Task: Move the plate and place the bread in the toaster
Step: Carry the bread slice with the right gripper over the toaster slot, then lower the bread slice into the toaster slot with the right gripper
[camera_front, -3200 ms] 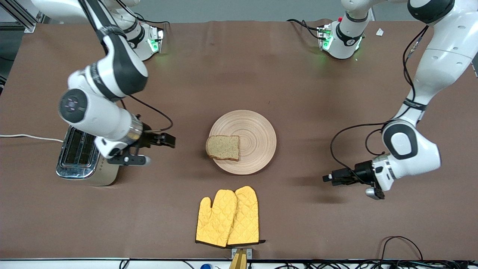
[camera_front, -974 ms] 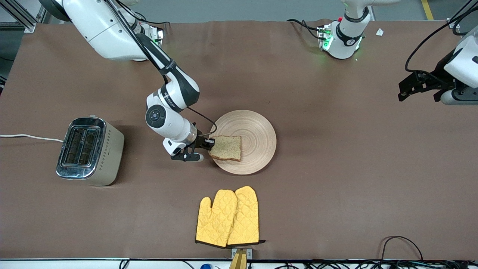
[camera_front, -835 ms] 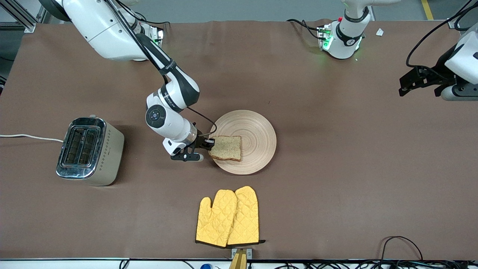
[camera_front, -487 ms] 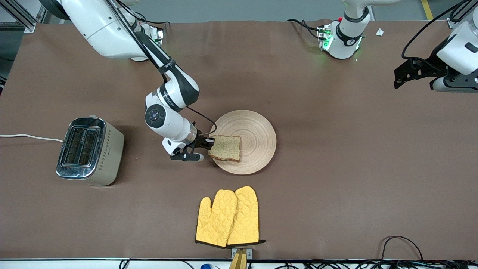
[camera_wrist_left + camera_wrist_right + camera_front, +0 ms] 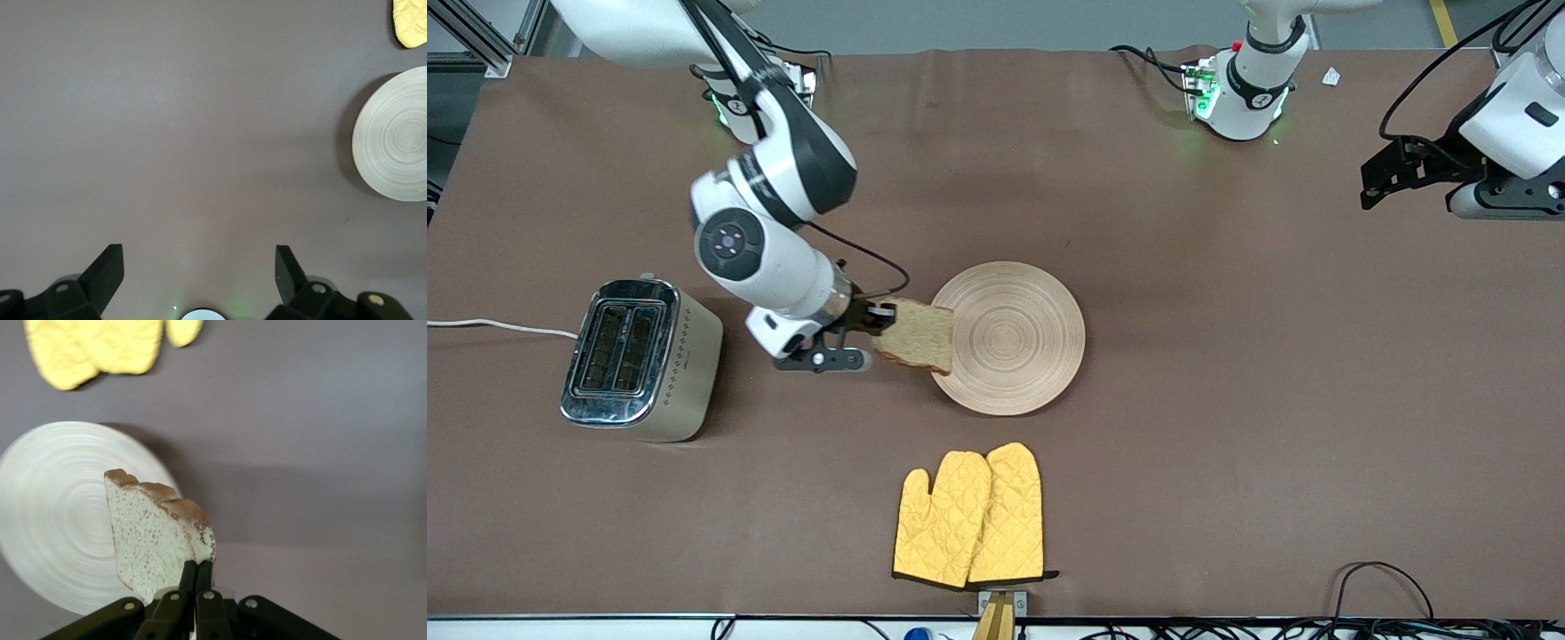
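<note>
My right gripper (image 5: 882,317) is shut on the edge of the bread (image 5: 918,334), a brown speckled slice held up over the plate's edge toward the toaster; in the right wrist view the gripper (image 5: 197,572) pinches the slice (image 5: 150,533). The pale wooden plate (image 5: 1014,338) lies bare at mid table and shows in the right wrist view (image 5: 53,513) and the left wrist view (image 5: 397,137). The chrome-topped toaster (image 5: 636,356) stands at the right arm's end with both slots up. My left gripper (image 5: 1376,178) is open and empty, held high over the left arm's end, and also shows in its wrist view (image 5: 199,267).
A pair of yellow oven mitts (image 5: 971,517) lies nearer the front camera than the plate. The toaster's white cord (image 5: 489,325) runs off the table's end. Cables (image 5: 1383,578) lie at the front edge.
My right gripper has lifted the bread off the plate and carried it toward the toaster. The left arm has risen high and moved aside.
</note>
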You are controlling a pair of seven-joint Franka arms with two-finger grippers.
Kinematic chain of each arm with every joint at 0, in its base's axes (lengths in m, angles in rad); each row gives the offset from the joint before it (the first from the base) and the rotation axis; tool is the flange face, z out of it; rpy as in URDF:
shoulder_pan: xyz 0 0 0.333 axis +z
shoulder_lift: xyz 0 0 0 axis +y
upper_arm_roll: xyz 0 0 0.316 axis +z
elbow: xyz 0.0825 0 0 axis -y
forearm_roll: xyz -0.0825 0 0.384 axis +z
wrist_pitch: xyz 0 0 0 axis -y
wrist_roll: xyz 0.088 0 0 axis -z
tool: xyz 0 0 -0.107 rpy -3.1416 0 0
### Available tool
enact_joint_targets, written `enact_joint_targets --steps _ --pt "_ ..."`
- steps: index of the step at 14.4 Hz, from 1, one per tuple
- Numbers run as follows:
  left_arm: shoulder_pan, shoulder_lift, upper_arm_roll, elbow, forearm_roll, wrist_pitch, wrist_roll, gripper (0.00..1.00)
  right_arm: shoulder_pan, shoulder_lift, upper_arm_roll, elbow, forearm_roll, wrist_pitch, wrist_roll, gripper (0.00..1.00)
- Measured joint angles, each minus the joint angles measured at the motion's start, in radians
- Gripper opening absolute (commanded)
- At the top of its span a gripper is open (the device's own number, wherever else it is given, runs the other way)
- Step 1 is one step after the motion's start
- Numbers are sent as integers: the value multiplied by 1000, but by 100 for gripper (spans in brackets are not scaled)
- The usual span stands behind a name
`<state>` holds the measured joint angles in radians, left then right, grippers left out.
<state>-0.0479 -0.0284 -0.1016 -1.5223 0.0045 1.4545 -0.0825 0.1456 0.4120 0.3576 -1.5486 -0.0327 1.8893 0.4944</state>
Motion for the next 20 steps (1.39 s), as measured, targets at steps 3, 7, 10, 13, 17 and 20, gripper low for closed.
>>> enact_joint_targets --steps 3,7,10,13,17,20 --pt "1 0 0 0 0 0 1 100 -18 -3 0 143 -175 -216 -49 0" --pt "2 0 2 0 0 0 1 100 -45 -1 -45 203 -372 -347 -225 0" --pt "2 0 2 0 0 0 1 100 -54 -1 -112 226 -488 -392 -339 0" --pt "2 0 2 0 0 0 1 100 -56 1 -208 228 -516 -398 -413 0" --pt "2 0 3 0 0 0 1 100 -58 18 -287 215 -516 -403 -424 0" --pt "3 0 4 0 0 0 1 100 -57 23 -304 196 -522 -406 -394 0"
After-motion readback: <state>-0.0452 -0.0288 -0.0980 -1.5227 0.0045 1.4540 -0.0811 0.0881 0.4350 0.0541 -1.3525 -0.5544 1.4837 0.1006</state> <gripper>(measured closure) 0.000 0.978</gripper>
